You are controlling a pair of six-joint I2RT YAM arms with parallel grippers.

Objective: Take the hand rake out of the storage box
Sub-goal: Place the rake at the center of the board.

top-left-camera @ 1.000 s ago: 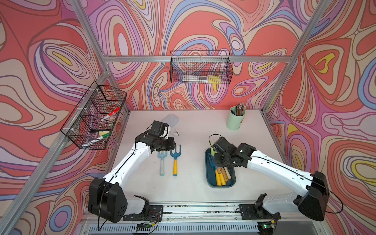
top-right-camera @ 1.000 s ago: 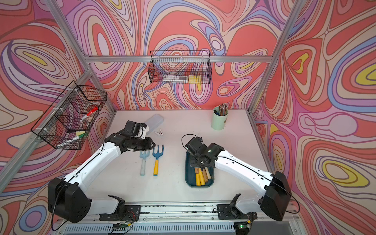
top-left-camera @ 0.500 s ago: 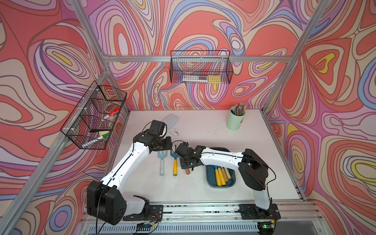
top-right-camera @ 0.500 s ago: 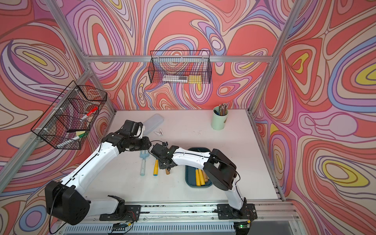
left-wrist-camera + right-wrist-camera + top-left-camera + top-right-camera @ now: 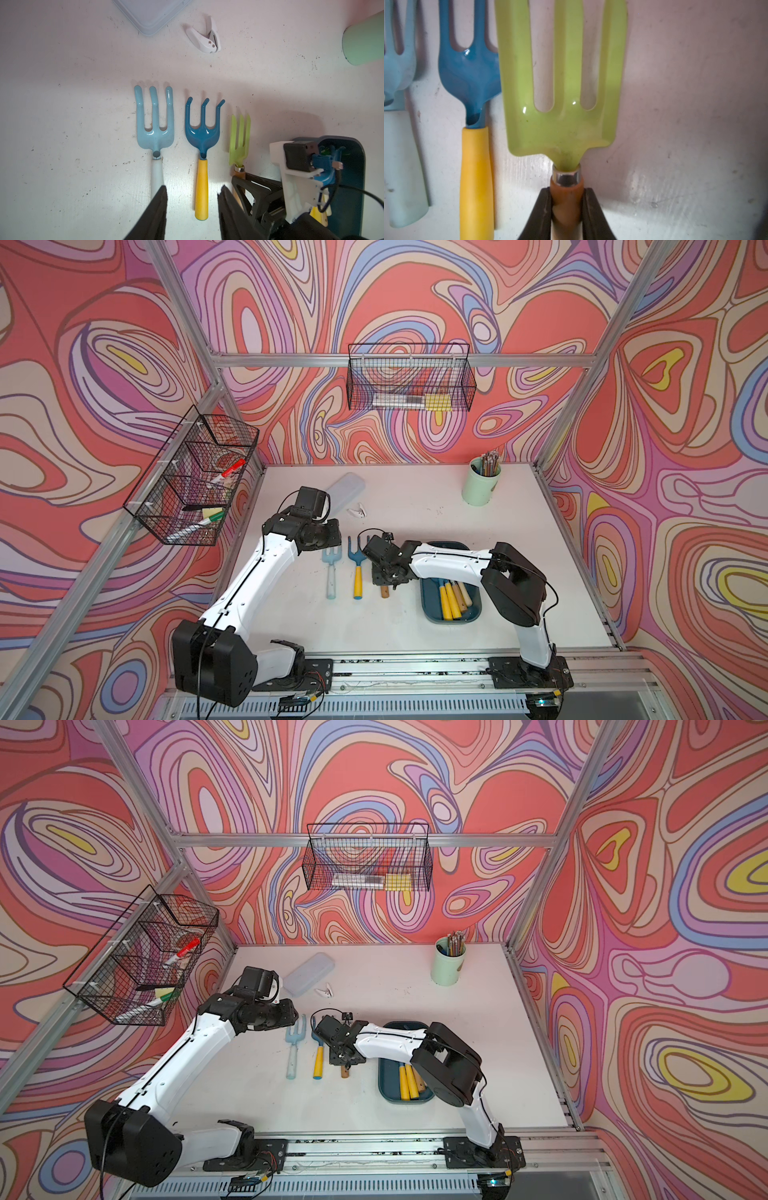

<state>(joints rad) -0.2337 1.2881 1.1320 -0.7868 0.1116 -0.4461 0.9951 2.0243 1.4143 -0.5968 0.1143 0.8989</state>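
Observation:
The hand rake (image 5: 564, 128) has a lime-green three-tine head and a brown wooden handle. My right gripper (image 5: 566, 193) is shut on that handle just behind the metal collar. In both top views the rake's handle end (image 5: 385, 592) shows low over the table, left of and outside the dark teal storage box (image 5: 451, 620). The left wrist view shows the rake (image 5: 239, 143) as the third in a row of tools. My left gripper (image 5: 193, 188) stands open above the yellow handle of the dark blue rake (image 5: 202, 135), holding nothing.
A light blue rake (image 5: 331, 568) and the dark blue one (image 5: 357, 572) lie side by side left of the green rake. Yellow and wooden tool handles (image 5: 446, 601) remain in the box. A pale case (image 5: 345, 489), white clip (image 5: 357, 512) and mint cup (image 5: 481, 485) stand farther back.
My right arm has swung left from over the box, carrying the green rake out beside the two blue rakes. My left gripper has opened wider and drawn back a little.

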